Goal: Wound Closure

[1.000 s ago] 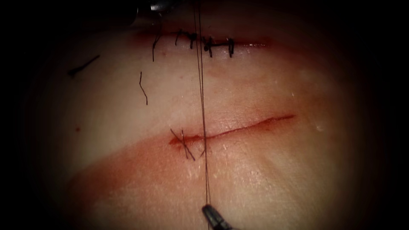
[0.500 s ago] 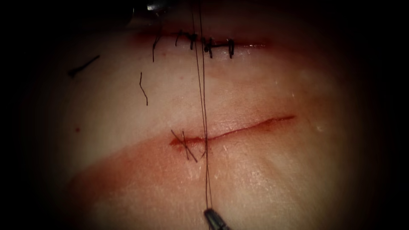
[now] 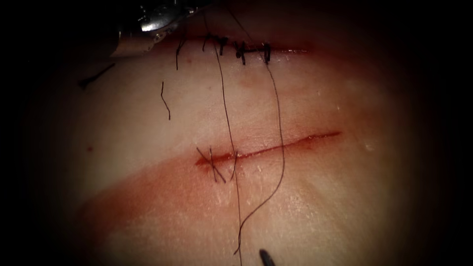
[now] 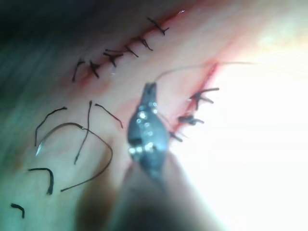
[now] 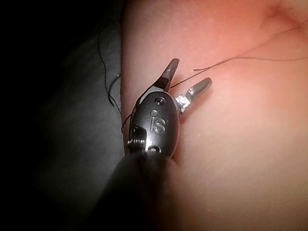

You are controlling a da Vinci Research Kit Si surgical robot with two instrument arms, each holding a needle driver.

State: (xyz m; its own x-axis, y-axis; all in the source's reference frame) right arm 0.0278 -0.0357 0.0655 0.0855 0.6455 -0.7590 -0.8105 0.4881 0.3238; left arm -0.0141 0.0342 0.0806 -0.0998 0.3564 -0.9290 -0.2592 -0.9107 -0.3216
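The open cut (image 3: 276,148) runs across the tissue (image 3: 345,207), with a tied stitch (image 3: 214,167) at its left end. My left tool (image 3: 160,22) sits at the top left, jaws shut on the thread (image 4: 183,69) at their tip (image 4: 150,89). One strand (image 3: 224,98) runs from there down into the cut. A second strand (image 3: 282,148) lies slack, curving right of it to a free end. My right tool (image 3: 266,256) stands open (image 5: 190,72) near that end and holds nothing. A thin curved arc (image 4: 72,125) that may be the needle lies loose on the tissue.
A second cut (image 3: 236,49), closed with several dark stitches, lies above. Cut ends of thread (image 3: 165,101) are scattered on the tissue to the left. Red fluid (image 3: 162,192) stains the tissue below the open cut.
The right tool opened and let go of the thread. The strand that was taut now hangs slack, bowed to the right. The left tool moved further into view at the top left.
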